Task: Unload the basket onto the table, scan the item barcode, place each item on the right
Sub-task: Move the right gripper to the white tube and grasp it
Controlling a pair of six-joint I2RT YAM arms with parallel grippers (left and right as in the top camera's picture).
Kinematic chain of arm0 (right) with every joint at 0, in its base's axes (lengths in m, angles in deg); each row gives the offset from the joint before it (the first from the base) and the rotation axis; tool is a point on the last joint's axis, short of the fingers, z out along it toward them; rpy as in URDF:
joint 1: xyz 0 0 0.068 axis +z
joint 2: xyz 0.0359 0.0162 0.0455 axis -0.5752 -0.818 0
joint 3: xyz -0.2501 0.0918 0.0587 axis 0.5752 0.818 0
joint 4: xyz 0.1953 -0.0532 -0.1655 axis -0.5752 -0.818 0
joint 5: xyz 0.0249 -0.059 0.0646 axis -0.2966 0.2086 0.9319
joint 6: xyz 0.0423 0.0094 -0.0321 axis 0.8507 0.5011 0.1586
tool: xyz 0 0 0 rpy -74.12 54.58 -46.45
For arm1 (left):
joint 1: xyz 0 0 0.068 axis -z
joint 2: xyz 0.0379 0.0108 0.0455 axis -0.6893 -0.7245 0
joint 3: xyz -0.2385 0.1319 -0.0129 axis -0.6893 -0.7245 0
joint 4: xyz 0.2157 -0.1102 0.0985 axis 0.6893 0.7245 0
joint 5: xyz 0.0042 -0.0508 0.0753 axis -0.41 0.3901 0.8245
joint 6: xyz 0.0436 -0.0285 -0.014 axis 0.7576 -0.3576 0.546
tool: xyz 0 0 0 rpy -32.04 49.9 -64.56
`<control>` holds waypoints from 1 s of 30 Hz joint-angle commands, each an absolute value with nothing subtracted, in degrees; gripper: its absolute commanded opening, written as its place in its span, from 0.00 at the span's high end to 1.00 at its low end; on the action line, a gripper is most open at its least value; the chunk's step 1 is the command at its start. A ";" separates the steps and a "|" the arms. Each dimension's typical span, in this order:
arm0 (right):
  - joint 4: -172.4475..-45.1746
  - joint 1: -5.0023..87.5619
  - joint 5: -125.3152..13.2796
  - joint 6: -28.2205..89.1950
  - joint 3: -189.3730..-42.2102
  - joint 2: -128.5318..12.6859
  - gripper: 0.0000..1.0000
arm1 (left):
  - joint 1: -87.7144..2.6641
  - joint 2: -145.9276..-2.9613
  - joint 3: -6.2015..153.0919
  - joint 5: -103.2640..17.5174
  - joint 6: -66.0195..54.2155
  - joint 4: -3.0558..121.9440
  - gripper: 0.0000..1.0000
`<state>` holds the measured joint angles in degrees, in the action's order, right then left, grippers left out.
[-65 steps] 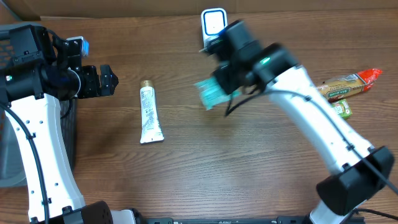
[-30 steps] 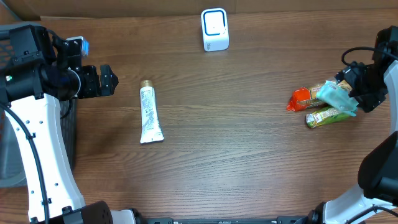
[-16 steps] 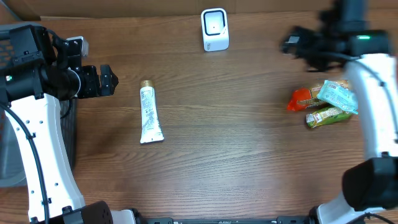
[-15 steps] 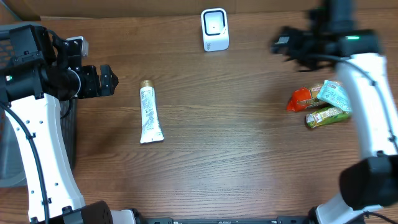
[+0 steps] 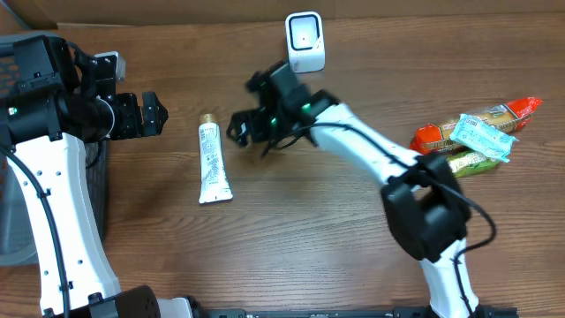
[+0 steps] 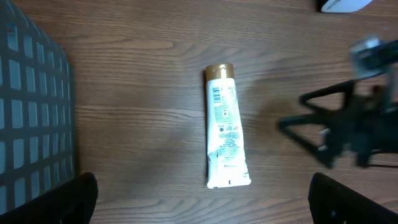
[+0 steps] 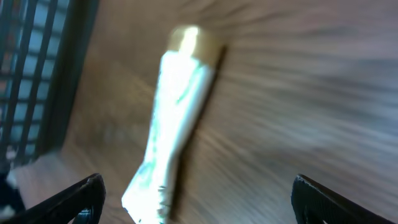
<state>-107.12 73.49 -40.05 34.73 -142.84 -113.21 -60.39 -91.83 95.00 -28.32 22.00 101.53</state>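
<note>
Tube (image 5: 213, 163): lay flat on the table (image 5: 335, 230), cap toward 12 o'clock, untouched.
Right tool (image 7: 194, 190): spread wide, empty, hovered at the tube's 2 o'clock.
Left tool (image 5: 152, 111): spread, empty, at the tube's 10 o'clock.
Scanner (image 5: 305, 41): stood at the far edge, 12 o'clock.
Advised grasp: across the tube's width, print left uncovered for the scanner.

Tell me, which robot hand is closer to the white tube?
Right. The right gripper is just beside the gold-capped end of the white tube, not touching it. The left gripper is farther away, on the tube's other side.
</note>
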 commanded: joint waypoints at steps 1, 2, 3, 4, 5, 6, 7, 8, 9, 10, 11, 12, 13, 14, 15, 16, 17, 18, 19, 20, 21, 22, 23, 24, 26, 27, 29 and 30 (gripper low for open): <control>-103.27 75.72 -35.46 34.75 -143.54 -116.95 0.06 | -60.33 -92.07 95.61 -28.19 23.51 101.49 0.00; -102.53 76.28 -35.46 34.75 -143.54 -117.78 0.07 | -60.33 -92.07 95.61 -28.19 23.48 101.46 0.00; -102.00 76.66 -35.44 34.77 -143.54 -118.43 0.08 | -60.33 -92.07 95.61 -28.16 23.48 101.49 0.00; -101.13 77.11 -35.44 34.77 -143.54 -119.20 0.08 | -60.33 -92.07 95.61 -28.19 23.48 101.49 0.00; -100.36 77.55 -35.44 34.75 -143.54 -119.94 0.09 | -60.33 -92.07 95.61 -28.16 23.51 101.46 0.00; -99.14 78.23 -35.48 34.75 -143.54 -120.79 0.10 | -60.33 -92.07 95.61 -28.19 23.48 101.46 0.00; -98.59 78.62 -35.57 34.73 -143.54 -121.06 0.10 | -60.33 -92.07 95.61 -28.16 23.48 101.49 0.00; -98.02 79.06 -35.94 34.75 -143.54 -121.76 0.11 | -60.33 -92.07 95.61 -28.19 23.51 101.49 0.00; -97.52 79.56 -36.42 34.75 -143.54 -122.15 0.11 | -60.33 -92.07 95.61 -28.19 23.48 101.46 0.00; -96.54 80.50 -37.45 34.73 -143.54 -123.11 0.11 | -60.33 -92.07 95.61 -28.19 23.51 101.49 0.01; -95.93 80.94 -38.08 34.75 -143.54 -123.72 0.11 | -60.33 -92.07 95.61 -28.19 23.51 101.49 0.00; -95.23 81.57 -39.07 34.75 -143.54 -124.16 0.11 | -60.33 -92.07 95.61 -28.16 23.48 101.46 0.00; -94.59 81.90 -39.72 34.75 -143.54 -124.58 0.12 | -60.33 -92.07 95.61 -28.16 23.48 101.49 0.00; -94.07 82.36 -40.53 34.75 -143.54 -124.66 0.12 | -60.33 -92.07 95.61 -28.19 23.48 101.46 0.00; -93.52 82.80 -41.34 34.75 -143.54 -125.12 0.15 | -60.33 -92.07 95.61 -28.19 23.48 101.49 0.01; -92.36 83.65 -41.58 34.75 -143.54 -125.69 0.24 | -60.33 -92.07 95.61 -28.16 23.48 101.46 0.00; -92.12 83.98 -41.58 34.75 -143.54 -126.08 0.27 | -60.33 -92.07 95.61 -28.16 23.51 101.49 0.00; -91.93 84.35 -41.58 34.77 -143.54 -126.50 0.35 | -60.33 -92.07 95.61 -28.16 23.48 101.46 0.00; -91.95 84.65 -41.60 34.77 -143.54 -126.83 0.51 | -60.33 -92.07 95.61 -28.19 23.48 101.49 0.01; -92.15 84.85 -41.56 34.95 -143.54 -127.18 0.63 | -60.33 -92.07 95.61 -28.19 23.48 101.49 0.01; -92.58 84.87 -41.73 36.10 -143.54 -127.26 0.69 | -60.33 -92.07 95.61 -28.16 23.48 101.46 0.00; -92.93 84.87 -41.76 36.94 -143.54 -127.26 0.73 | -60.33 -92.07 95.61 -28.19 23.51 101.49 0.00; -93.24 84.55 -41.73 37.94 -143.56 -127.24 0.77 | -60.33 -92.07 95.61 -28.19 23.51 101.46 0.00; -93.43 84.20 -41.21 38.79 -143.56 -127.13 0.81 | -60.33 -92.07 95.61 -28.16 23.48 101.49 0.00; -94.48 82.86 -39.42 40.78 -143.58 -126.70 0.87 | -60.33 -92.07 95.61 -28.16 23.48 101.46 0.00; -94.81 82.08 -37.97 41.33 -143.63 -126.50 0.91 | -60.33 -92.07 95.61 -28.16 23.51 101.49 0.00; -95.69 79.45 -33.65 41.42 -143.63 -125.60 0.96 | -60.33 -92.07 95.61 -28.19 23.51 101.46 0.00; -96.32 77.81 -31.46 41.42 -143.63 -125.06 0.96 | -60.33 -92.07 95.61 -28.16 23.48 101.49 0.01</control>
<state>-94.51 82.60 -35.68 39.86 -143.95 -125.32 -60.39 -91.83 95.00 -28.34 22.00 101.53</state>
